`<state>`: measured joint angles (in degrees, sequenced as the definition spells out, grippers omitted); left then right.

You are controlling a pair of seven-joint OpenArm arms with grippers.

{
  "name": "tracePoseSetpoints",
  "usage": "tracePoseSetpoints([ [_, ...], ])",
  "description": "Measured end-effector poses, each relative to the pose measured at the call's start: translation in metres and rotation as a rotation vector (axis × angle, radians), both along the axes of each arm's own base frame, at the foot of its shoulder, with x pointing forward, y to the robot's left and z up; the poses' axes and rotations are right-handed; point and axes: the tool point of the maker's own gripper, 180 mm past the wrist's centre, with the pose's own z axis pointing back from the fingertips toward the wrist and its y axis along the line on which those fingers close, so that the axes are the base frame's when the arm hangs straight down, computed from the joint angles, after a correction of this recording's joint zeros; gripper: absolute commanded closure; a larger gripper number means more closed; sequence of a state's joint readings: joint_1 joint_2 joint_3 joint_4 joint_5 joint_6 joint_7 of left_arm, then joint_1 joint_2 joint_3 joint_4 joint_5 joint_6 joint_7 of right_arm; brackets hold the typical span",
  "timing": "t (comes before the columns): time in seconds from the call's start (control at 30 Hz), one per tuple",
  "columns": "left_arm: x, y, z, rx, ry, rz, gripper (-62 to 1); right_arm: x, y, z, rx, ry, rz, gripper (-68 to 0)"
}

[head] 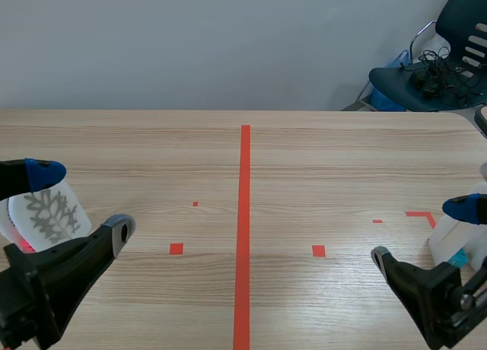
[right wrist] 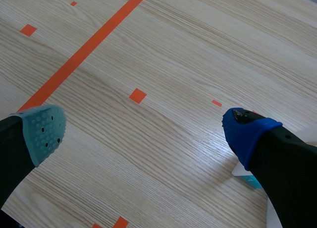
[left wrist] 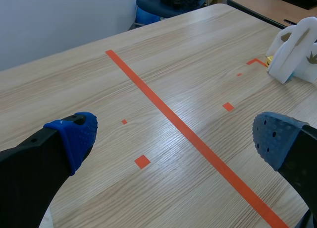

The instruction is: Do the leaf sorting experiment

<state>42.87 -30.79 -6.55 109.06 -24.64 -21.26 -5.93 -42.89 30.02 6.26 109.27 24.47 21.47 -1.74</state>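
**Bench** [head: 319,160]: pale wood grain. An orange-red tape line runs down its middle from 12 to 6 o'clock, with small tape squares on either side.

**Left hand** [left wrist: 176,135]: at the bench's 8 o'clock, well above the surface. It is wide open, with one blue dotted pad on each side and bare wood and tape marks between the fingers.

**Leaf card** [head: 52,217]: white with a rounded top, printed with a grey feathery leaf. It stands at 8 o'clock, right beside the left hand. In the scene view it shows in the gap between the two fingers. Whether it touches them cannot be told.

**Right hand** [right wrist: 143,130]: at the bench's 4 o'clock, low over the surface. It is wide open, with a pale blue-green pad on one finger and a deep blue pad on the other.

**White stand** [left wrist: 296,48]: a looped white piece with a small leaf printed on its side. It sits at 4 o'clock by an orange tape corner, just beside the right hand's outer finger. A teal piece [right wrist: 254,181] lies at its foot.

**Chair** [head: 449,68]: dark, off the bench at 2 o'clock. A tangle of black cables [head: 430,67] lies on its seat.
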Motion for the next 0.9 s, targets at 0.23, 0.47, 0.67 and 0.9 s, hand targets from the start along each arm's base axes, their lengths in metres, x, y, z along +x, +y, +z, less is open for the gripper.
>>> tracePoseSetpoints([
  [0.23,-0.0002,0.0001,-0.0009,0.003,0.004,0.000,-62.3,-0.0025,-0.0020,-0.0061,-0.021,0.034,-0.003,-67.9],
  [0.47,-0.0002,0.0001,-0.0009,0.003,0.004,0.000,-62.3,-0.0024,-0.0019,-0.0058,-0.020,0.032,-0.003,-67.9],
  [0.67,-0.0002,0.0001,-0.0009,0.003,0.004,0.000,-62.3,-0.0024,-0.0019,-0.0058,-0.020,0.032,-0.003,-67.9],
  [0.9,-0.0002,0.0001,-0.0009,0.003,0.004,0.000,-62.3,-0.0024,-0.0019,-0.0057,-0.019,0.032,-0.003,-67.9],
])
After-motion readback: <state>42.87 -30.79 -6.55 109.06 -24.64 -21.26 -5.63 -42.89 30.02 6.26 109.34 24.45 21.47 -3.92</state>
